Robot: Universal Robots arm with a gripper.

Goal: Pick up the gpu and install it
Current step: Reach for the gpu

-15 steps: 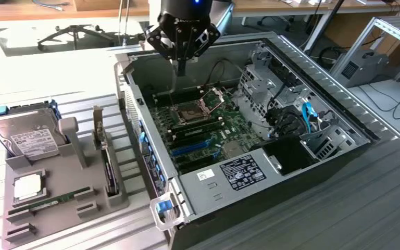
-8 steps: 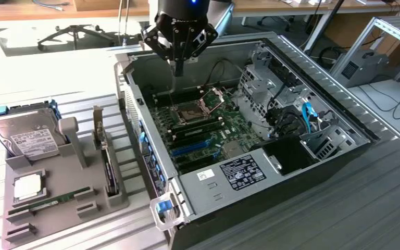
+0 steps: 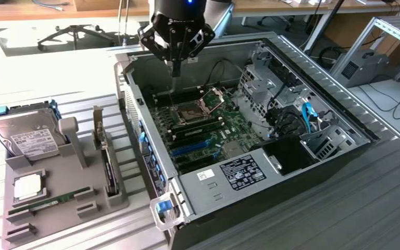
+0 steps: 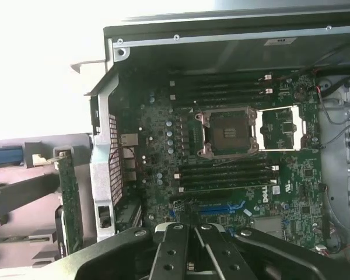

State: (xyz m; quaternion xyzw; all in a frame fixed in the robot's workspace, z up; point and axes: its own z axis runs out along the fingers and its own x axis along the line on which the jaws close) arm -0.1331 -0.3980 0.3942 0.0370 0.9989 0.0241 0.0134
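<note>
Exterior view, upper centre: the gripper point(image 3: 176, 66) hangs closed on nothing above the computer case point(image 3: 290, 198); the gpu point(image 3: 107, 161) stands on edge in the grey rack point(image 3: 54, 208), lower left; arriving with fingers closed would probably topple it.

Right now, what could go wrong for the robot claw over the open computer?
The black gripper hangs shut, holding nothing, above the green motherboard; coming straight down, it might poke the open silver processor socket. The thin dark gpu card stands on edge in the grey holder tray outside the silver case wall; swinging across low, the gripper might clip that wall.
</note>
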